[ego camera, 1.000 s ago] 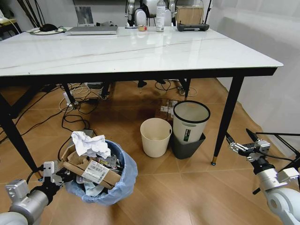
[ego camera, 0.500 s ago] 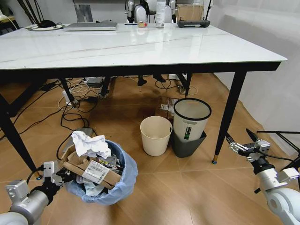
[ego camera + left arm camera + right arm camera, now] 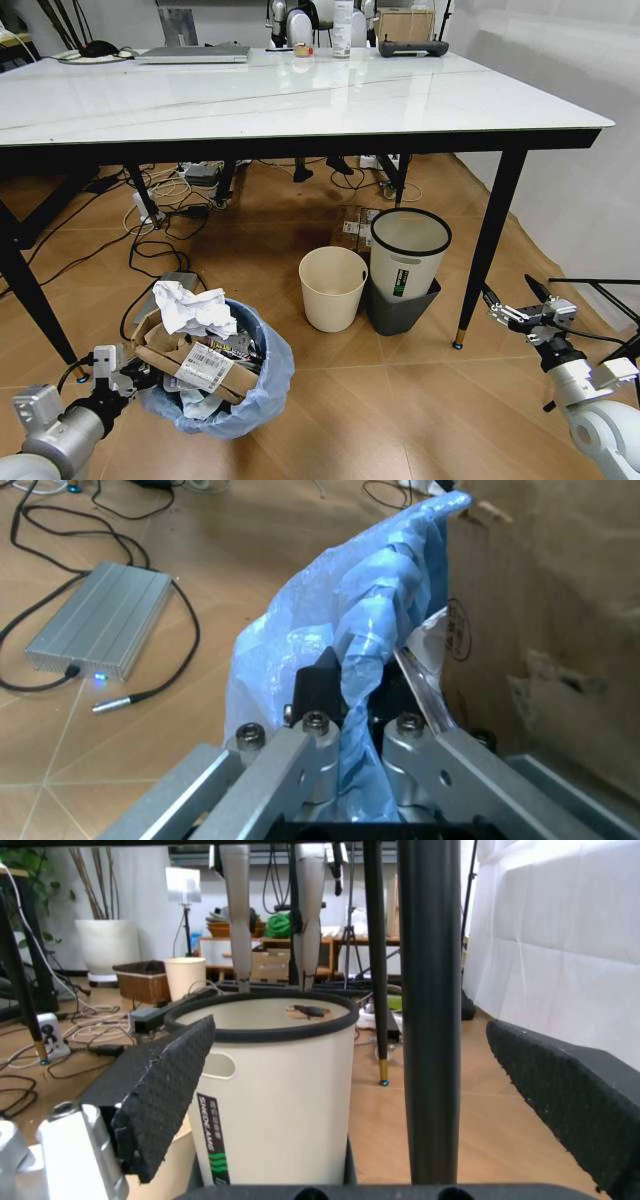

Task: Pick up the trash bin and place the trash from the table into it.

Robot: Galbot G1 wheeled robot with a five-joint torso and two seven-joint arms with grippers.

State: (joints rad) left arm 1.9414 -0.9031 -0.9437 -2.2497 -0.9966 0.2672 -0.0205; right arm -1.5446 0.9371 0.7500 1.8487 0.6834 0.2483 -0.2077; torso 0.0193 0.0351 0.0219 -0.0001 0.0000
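Note:
The trash bin point(image 3: 232, 400), lined with a crinkled light-blue bag, stands on the wood floor at the lower left. It is heaped with trash: crumpled white paper point(image 3: 192, 308) on top of torn brown cardboard point(image 3: 190, 362). My left gripper point(image 3: 128, 372) is shut on the bin's left rim. In the left wrist view the left gripper point(image 3: 358, 694) pinches the blue bag point(image 3: 300, 641), with cardboard point(image 3: 545, 607) beside it. My right gripper point(image 3: 508, 292) hangs open low at the right, near a table leg point(image 3: 487, 255). The white table point(image 3: 300, 100) spans the top of the head view.
Under the table stand a plain cream bin point(image 3: 333, 288) and a white bin with black rim point(image 3: 408, 253) set in a dark container point(image 3: 400, 310). Cables point(image 3: 160, 215) and a grey power box point(image 3: 100, 619) lie on the floor. A laptop point(image 3: 192, 54) sits at the table's far edge.
The whole head picture has shifted a little, so the camera moved. The bin and both grippers hold their places relative to each other.

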